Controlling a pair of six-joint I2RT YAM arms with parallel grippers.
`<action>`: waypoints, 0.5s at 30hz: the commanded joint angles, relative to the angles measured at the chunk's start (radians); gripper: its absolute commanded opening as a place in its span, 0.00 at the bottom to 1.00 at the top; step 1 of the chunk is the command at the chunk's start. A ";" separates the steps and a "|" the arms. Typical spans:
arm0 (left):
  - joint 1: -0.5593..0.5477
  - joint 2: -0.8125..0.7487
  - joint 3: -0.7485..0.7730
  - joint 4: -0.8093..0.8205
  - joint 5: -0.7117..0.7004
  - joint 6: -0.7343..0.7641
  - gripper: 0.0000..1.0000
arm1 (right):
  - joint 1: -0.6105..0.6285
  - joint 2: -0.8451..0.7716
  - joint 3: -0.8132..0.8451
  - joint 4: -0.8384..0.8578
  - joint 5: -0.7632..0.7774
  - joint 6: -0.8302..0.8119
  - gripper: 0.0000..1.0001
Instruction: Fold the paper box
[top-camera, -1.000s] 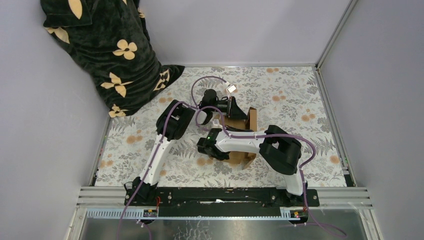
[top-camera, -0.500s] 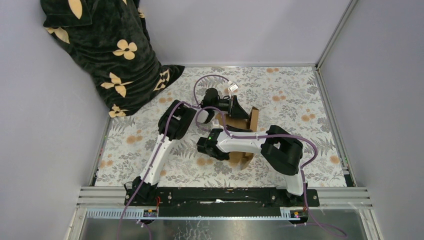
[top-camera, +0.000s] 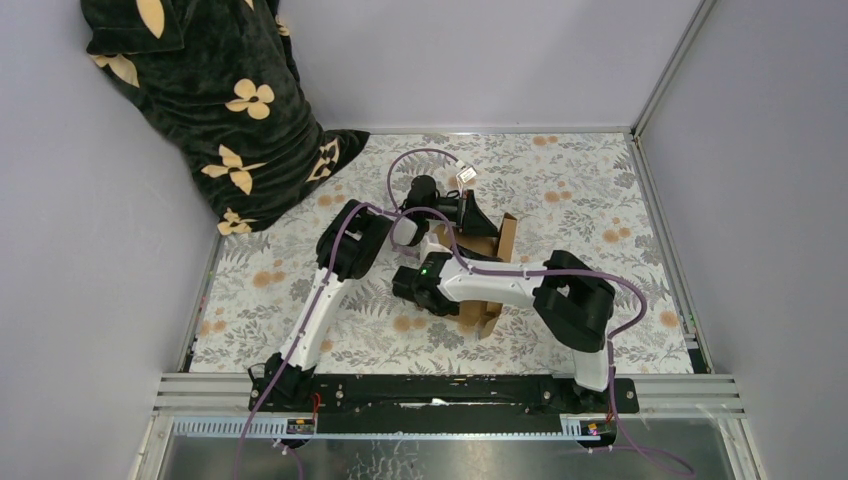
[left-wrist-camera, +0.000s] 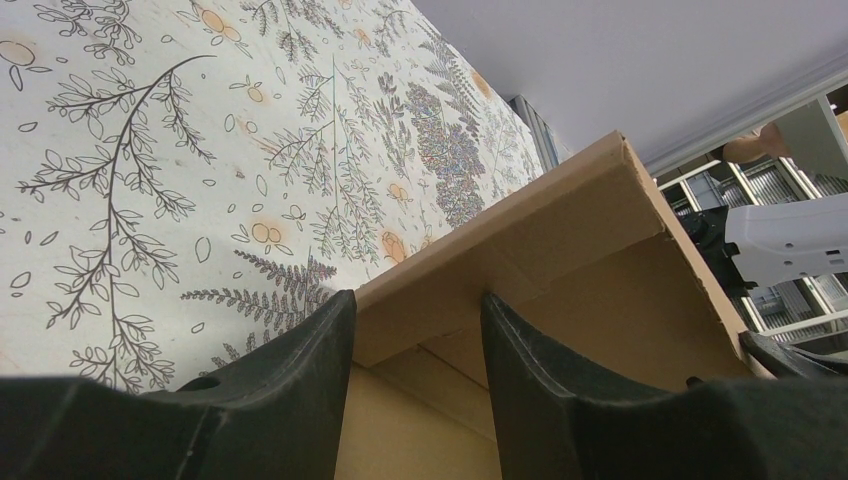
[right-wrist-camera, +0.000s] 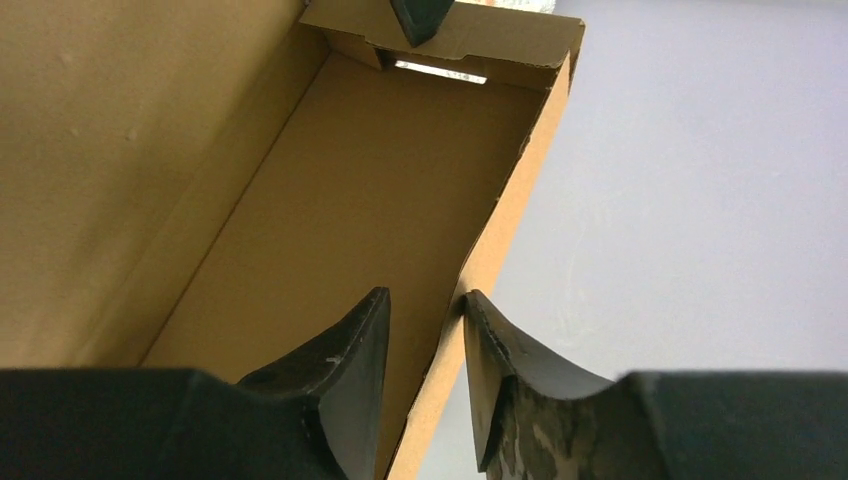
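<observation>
Since a second ago the right arm's elbow has swung outward toward the table's right side, and its fingers, which were pinched tight, have parted; the left arm has kept its place.

At far left, a dark plush blanket with cream flowers (top-camera: 215, 110) is heaped in the back corner, its edge resting on the floral tablecloth (top-camera: 590, 190). The left arm reaches diagonally toward the table's middle, with a purple cable (top-camera: 398, 172) looping above its wrist. The left gripper (left-wrist-camera: 415, 310) is about half spread and straddles the folded far wall of the paper box (top-camera: 504, 238), with its fingers not closed on the cardboard.

The box sits mid-table, between the two wrists, as a partly formed shallow tray. Its walls stand up and one end flap stands upright on its right side.

The right arm lies across the box's near part, forearm pointing left. The right gripper (right-wrist-camera: 425, 305) straddles the top edge of a side wall, one finger inside the box and one outside. The fingers are loosely apart, with a gap showing beside the inner finger, so the wall is not pinched.
</observation>
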 joint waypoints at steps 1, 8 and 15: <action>-0.019 0.009 0.012 -0.004 0.005 0.020 0.56 | -0.030 -0.059 0.026 0.122 -0.142 0.088 0.43; -0.019 0.008 0.011 -0.007 0.001 0.021 0.56 | -0.078 -0.139 0.079 0.111 -0.173 0.114 0.60; -0.019 0.009 0.010 -0.010 -0.001 0.024 0.56 | -0.104 -0.182 0.101 0.140 -0.223 0.131 0.64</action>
